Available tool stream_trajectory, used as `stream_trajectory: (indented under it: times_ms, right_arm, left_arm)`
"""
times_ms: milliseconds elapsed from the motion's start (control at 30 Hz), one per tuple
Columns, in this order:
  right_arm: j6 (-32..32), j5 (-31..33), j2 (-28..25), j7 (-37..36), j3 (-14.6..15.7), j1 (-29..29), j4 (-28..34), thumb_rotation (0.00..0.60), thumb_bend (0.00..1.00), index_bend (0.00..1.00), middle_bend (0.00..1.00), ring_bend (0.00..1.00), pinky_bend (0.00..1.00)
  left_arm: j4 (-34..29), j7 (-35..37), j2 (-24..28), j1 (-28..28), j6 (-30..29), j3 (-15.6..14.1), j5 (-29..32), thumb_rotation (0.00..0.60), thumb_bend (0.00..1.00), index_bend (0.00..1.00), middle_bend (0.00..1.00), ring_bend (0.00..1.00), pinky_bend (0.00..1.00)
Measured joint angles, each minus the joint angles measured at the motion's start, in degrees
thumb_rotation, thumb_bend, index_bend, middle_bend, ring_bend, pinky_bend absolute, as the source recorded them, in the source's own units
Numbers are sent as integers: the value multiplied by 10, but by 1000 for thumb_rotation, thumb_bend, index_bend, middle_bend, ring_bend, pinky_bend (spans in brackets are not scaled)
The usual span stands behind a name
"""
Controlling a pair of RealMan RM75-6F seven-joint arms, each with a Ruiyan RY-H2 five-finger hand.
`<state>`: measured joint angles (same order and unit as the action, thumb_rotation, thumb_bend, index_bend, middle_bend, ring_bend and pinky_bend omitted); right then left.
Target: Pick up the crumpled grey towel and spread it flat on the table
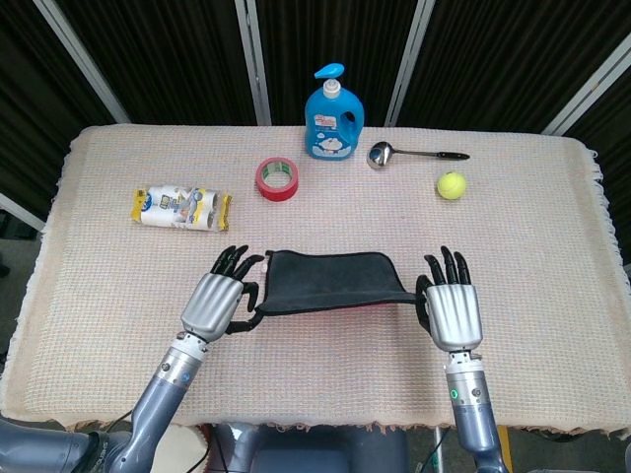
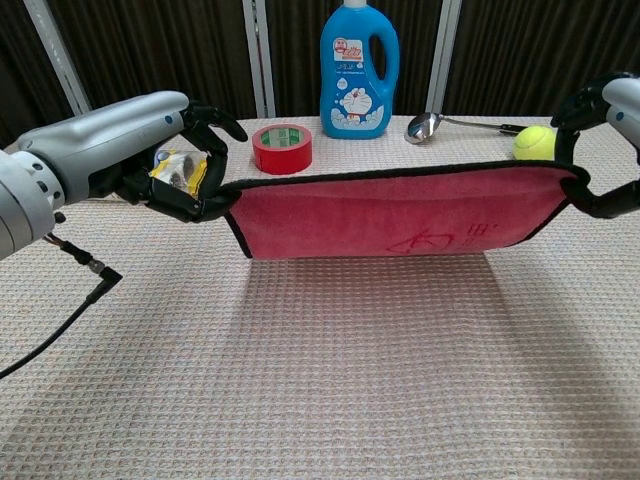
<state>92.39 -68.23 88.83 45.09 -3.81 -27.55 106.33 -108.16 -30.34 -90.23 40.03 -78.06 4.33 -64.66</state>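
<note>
**Towel stretched, ready to lay**

My left hand (image 2: 185,165) and right hand (image 2: 605,150) each pinch a top corner of the towel (image 2: 395,212), taut above the surface (image 2: 330,380). I judge both should lower evenly, holding tension, so it lands flat.

- Left hand (image 1: 219,301) pinches one top corner of the towel (image 2: 400,212), its other fingers spread above.
- Right hand (image 1: 451,307) pinches the opposite corner, level with the left.
</note>
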Motion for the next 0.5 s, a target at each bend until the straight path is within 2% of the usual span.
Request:
stream_trajectory:
  times_ms: [500]
  right_arm:
    - [-11,-38,17,7,33,31,-7,600,562,611,239,87,121]
  left_arm:
    - [8,17,5,-35,10,-25,-30,600,373,695,144,0,22]
